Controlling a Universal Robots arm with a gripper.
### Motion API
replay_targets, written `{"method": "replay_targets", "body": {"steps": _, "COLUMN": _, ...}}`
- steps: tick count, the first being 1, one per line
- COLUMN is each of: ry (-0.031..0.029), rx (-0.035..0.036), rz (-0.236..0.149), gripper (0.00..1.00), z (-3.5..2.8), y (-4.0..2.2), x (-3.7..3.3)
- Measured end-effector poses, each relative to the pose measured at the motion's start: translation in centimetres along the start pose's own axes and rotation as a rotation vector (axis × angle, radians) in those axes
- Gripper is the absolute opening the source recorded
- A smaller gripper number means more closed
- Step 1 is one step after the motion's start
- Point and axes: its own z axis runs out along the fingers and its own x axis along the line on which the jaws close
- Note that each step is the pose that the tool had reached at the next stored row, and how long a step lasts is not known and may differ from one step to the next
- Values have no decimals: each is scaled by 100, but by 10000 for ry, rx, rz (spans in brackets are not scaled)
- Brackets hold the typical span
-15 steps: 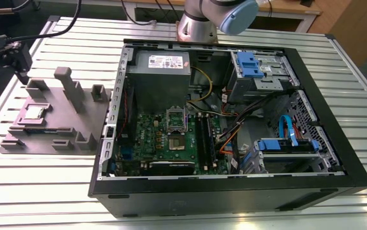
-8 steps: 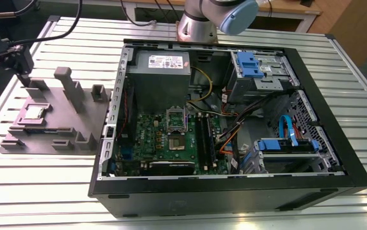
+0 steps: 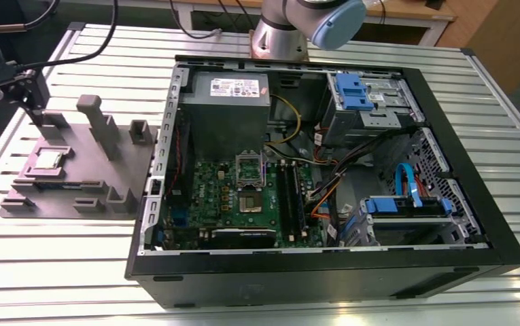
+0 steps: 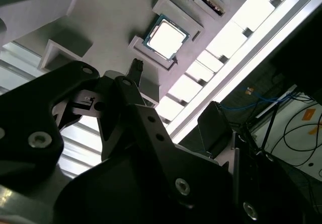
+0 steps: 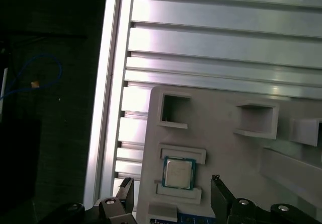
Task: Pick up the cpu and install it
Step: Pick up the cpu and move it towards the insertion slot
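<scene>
The cpu [image 3: 49, 159] is a small silvery square chip lying flat in a recess of the grey block [image 3: 88, 183] at the exterior view's left. My gripper [image 3: 35, 109] hangs above the block's far corner, a little off from the chip. In the first wrist view its two black fingers [image 5: 219, 190] stand wide apart and open, with the cpu [image 5: 178, 172] on the block beyond the gap between them and nothing held. The second wrist view shows one fingertip [image 4: 137, 67] close to the cpu [image 4: 166, 38], apart from it. The green board's socket [image 3: 249, 185] sits inside the case.
An open black computer case [image 3: 332, 272] lies to the right of the block, with a grey power supply [image 3: 228, 92], blue drive brackets [image 3: 355, 92] and loose cables [image 3: 332, 183]. Posts [image 3: 92, 112] rise from the block. The slatted metal table's edge [image 5: 103, 108] runs close beside the block.
</scene>
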Motion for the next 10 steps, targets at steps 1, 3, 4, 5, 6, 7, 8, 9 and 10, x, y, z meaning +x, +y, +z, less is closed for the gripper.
{"method": "replay_targets", "body": {"steps": 1, "ry": 1, "rx": 0, "rz": 0, "gripper": 71, "z": 15, "y": -1, "x": -1}}
{"method": "replay_targets", "body": {"steps": 3, "ry": 0, "rx": -1, "rz": -1, "gripper": 71, "z": 52, "y": -2, "x": -2}}
{"method": "replay_targets", "body": {"steps": 4, "ry": 0, "rx": -1, "rz": -1, "gripper": 71, "z": 70, "y": -3, "x": -3}}
{"method": "replay_targets", "body": {"steps": 5, "ry": -1, "rx": -1, "rz": -1, "gripper": 71, "z": 88, "y": -4, "x": -4}}
{"method": "replay_targets", "body": {"steps": 6, "ry": -1, "rx": -1, "rz": -1, "gripper": 71, "z": 104, "y": -6, "x": -4}}
{"method": "replay_targets", "body": {"steps": 7, "ry": -1, "rx": -1, "rz": -1, "gripper": 71, "z": 118, "y": -8, "x": -5}}
{"method": "replay_targets", "body": {"steps": 8, "ry": -1, "rx": -1, "rz": 0, "gripper": 71, "z": 132, "y": -10, "x": -5}}
{"method": "replay_targets", "body": {"steps": 9, "ry": -2, "rx": -1, "rz": 1, "gripper": 71, "z": 147, "y": -13, "x": -6}}
{"method": "replay_targets", "body": {"steps": 10, "ry": -1, "rx": -1, "rz": 3, "gripper": 71, "z": 159, "y": -15, "x": -6}}
